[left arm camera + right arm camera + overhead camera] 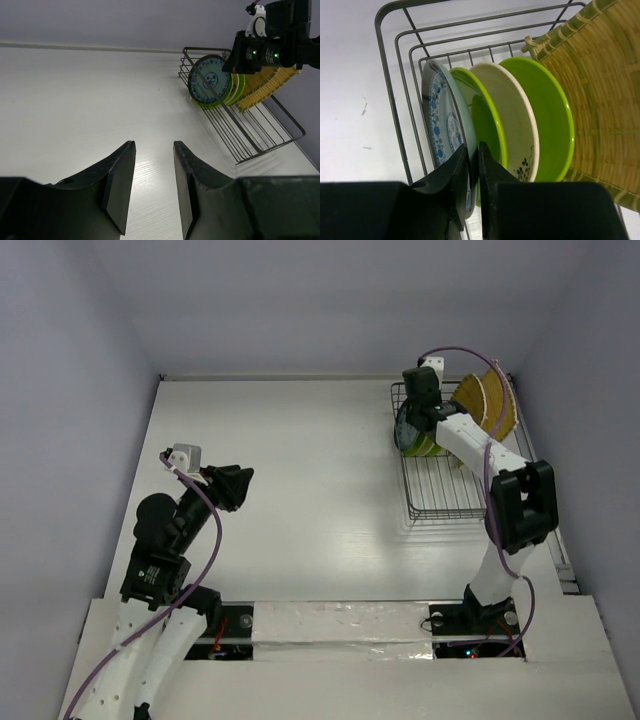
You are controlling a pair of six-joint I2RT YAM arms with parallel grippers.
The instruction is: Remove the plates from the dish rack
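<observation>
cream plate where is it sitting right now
In the right wrist view the cream plate stands on edge in the dish rack, between two lime green plates, far right of the table.

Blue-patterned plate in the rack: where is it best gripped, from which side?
Probably the top rim of the blue-patterned plate, from above. It stands on edge in the dish rack, with a lime green plate close behind, so only its rim is free.

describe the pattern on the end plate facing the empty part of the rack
Blue floral-style print on a pale teal-grey plate; shows best in the right wrist view.
</observation>
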